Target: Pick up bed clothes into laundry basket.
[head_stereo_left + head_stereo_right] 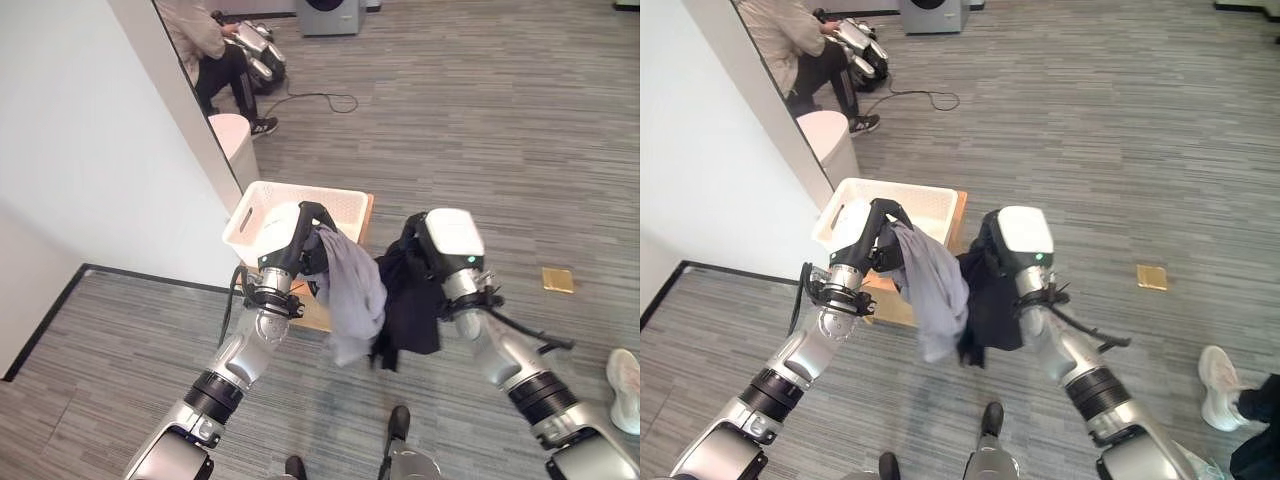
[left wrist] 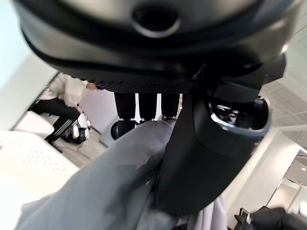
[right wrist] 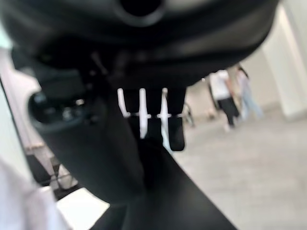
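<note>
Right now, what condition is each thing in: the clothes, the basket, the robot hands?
Grey garment: hanging in the air from the left robot hand, beside the basket.
Black garment: hanging from the right robot hand.
Basket: upright on a low wooden stand, white; contents cannot be told.
Left robot hand: shut on grey garment.
Right robot hand: shut on black garment.

No text, label, brand, number or sign can be read anywhere in these views.
</note>
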